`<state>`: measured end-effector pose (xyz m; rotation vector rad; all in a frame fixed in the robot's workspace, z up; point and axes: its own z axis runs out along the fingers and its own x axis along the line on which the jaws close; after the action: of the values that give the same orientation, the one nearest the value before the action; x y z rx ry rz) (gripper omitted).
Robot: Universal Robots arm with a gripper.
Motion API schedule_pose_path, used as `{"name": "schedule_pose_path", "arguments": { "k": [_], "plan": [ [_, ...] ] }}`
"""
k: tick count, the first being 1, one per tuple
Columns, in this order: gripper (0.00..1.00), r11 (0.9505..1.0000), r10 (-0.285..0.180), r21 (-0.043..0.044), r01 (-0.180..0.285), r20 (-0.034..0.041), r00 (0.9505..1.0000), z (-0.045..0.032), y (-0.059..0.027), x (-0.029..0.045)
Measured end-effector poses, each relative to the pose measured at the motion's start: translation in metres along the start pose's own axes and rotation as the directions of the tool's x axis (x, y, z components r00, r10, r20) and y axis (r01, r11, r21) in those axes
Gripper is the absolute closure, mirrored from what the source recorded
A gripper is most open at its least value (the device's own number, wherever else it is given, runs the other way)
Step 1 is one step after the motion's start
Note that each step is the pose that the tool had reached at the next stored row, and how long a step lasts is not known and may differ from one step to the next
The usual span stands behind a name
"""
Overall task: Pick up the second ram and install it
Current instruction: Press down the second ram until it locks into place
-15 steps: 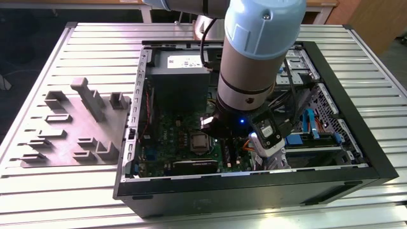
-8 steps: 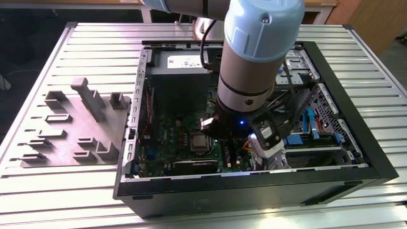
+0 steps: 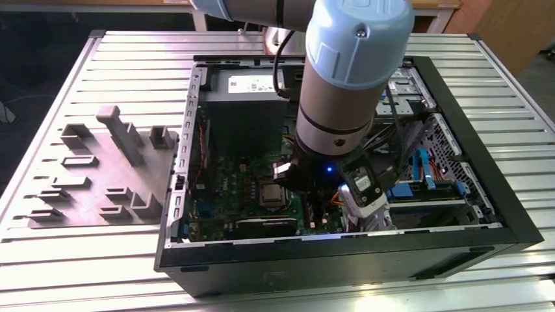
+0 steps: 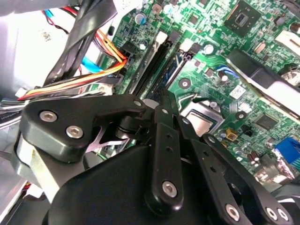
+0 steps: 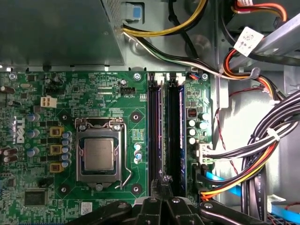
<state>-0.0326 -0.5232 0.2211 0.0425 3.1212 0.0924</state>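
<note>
My gripper (image 5: 162,183) is down inside the open computer case (image 3: 485,195), over the green motherboard (image 5: 108,93). Its black fingers (image 4: 165,110) are shut together over the near end of the two long memory slots. One slot (image 5: 174,131) holds a bluish-green stick seated along its length, also seen in the second wrist view (image 4: 174,70). The neighbouring slot (image 5: 155,131) looks dark. I cannot tell whether the second ram is in it. Nothing shows between the fingers. The gripper shows below the arm in the exterior view.
Bundled cables (image 5: 253,154) run close beside the slots. The processor socket (image 5: 98,154) lies on their other side, and the power-supply box (image 5: 56,33) beyond. A grey holder plate (image 3: 104,175) with upright blocks lies on the slatted table (image 3: 87,273) at the exterior view's left.
</note>
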Motion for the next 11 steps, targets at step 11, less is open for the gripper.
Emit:
{"name": "schedule_pose_path", "arguments": {
  "k": [11],
  "plan": [
    [0.9, 1.0, 0.0, 0.0, 0.0, 0.0, 1.0, 0.0045, -0.0003, 0.0001]
  ]
}}
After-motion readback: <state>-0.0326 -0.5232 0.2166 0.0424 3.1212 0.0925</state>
